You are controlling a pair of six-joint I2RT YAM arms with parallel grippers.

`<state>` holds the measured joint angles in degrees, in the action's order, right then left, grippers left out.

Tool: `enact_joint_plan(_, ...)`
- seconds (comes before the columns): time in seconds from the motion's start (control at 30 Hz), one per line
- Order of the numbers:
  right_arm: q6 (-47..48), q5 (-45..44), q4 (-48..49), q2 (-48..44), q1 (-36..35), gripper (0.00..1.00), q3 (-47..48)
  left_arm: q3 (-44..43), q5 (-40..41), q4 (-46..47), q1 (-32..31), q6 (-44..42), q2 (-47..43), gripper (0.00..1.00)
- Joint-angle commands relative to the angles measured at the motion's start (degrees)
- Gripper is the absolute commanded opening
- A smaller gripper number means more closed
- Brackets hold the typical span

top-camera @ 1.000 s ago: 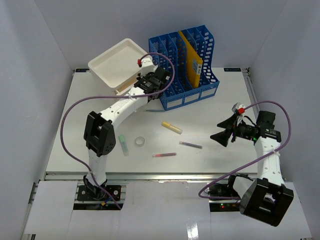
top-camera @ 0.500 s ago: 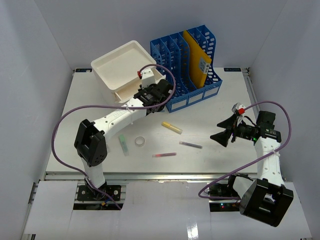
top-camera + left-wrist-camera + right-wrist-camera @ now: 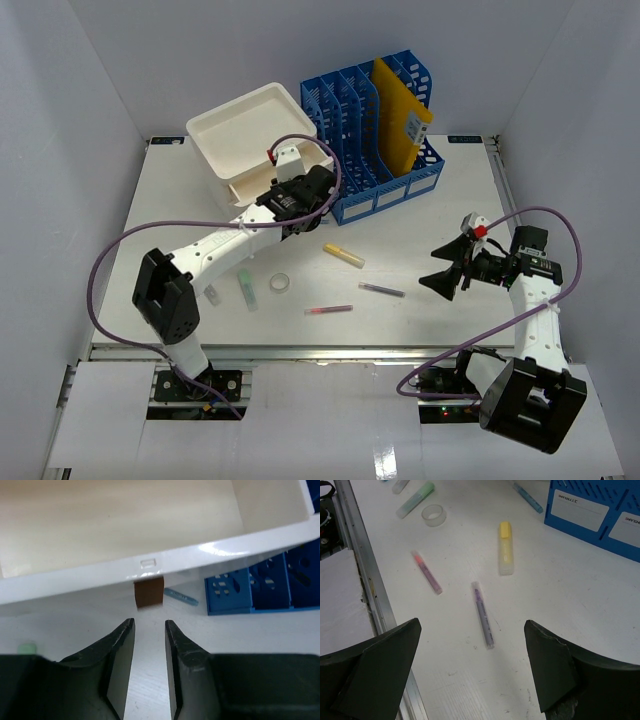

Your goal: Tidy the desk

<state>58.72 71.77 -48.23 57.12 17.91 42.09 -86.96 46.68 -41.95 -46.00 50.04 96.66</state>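
- White bench [image 3: 420, 225] fills the overhead view, with pale grey walls around it and a metal rail along its lower edge. This bench is the surface to be tidied.
- At upper centre stands a blue file rack [image 3: 345, 110] holding a yellow folder [image 3: 400, 120] that leans to the right.
- At upper left, just beside the rack, sits a white drawer box [image 3: 245, 130]. The part of its inside seen from the left wrist is bare.
- Small items lie scattered across the middle of the frame, well apart from one another: a yellow highlighter [image 3: 343, 256], a purple pen [image 3: 381, 290], a pink pen [image 3: 328, 310], a tape roll [image 3: 282, 284] and a green highlighter [image 3: 246, 289].
- A blue pen [image 3: 181, 597] lies on the bench below the box's front edge, near the rack's lower left corner.
- The left claw [image 3: 149, 624] faces the box's front wall. Its jaws are parted by a narrow gap, with nothing between them.
- The right claw [image 3: 438, 265] hangs over the bench at centre right with its jaws spread wide and grasping nothing. From its wrist, the purple pen lies on the bench between them.
- The task looks barely begun. The folder is filed, but every pen, highlighter and the tape remain loose, and neither claw carries anything.
- Each loose item is yet to be gathered, probably into the box or the rack.
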Motion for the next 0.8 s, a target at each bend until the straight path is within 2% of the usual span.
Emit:
enact_joint_plan(0.0,5.9,-0.2,-3.3,-1.5,-2.9,0.90,-0.6,2.9,-7.0,1.2,-1.1,-2.1,-6.8,0.54)
enact_joint_plan(0.1,5.1,-2.9,-1.9,-2.5,-5.6,0.90,-0.7,4.0,-9.8,2.3,-1.1,-3.8,-9.2,0.61)
enact_joint_plan(0.2,0.2,-7.7,3.5,-3.9,-9.7,0.90,-0.8,5.4,-14.4,4.0,-1.1,-5.7,-12.3,0.70)
enact_joint_plan(0.27,-5.2,-12.5,7.2,-4.8,-14.4,0.90,-1.1,6.6,-17.2,6.0,-1.1,-8.8,-13.8,0.80)
enact_joint_plan(0.4,-14.7,-23.8,19.5,-3.6,-26.1,0.90,-1.0,8.5,-26.4,8.0,-1.1,-13.9,-20.2,0.90)
enact_joint_plan(0.5,-18.9,-34.0,24.8,0.0,-34.0,0.90,-0.3,14.0,-31.9,9.4,-1.1,-16.9,-27.5,0.95)
enact_joint_plan(0.63,-17.3,-41.5,25.8,8.2,-40.3,0.90,1.6,25.8,-39.7,12.6,-1.2,-15.0,-43.6,0.96)
enact_joint_plan(0.7,-12.6,-41.5,23.9,11.7,-41.7,0.90,2.4,34.7,-41.6,12.8,-1.1,-13.4,-50.6,0.97)
enact_joint_plan(0.77,-9.3,-40.4,21.4,13.4,-42.1,0.90,3.1,38.9,-42.1,11.2,-1.1,-12.0,-57.9,0.98)
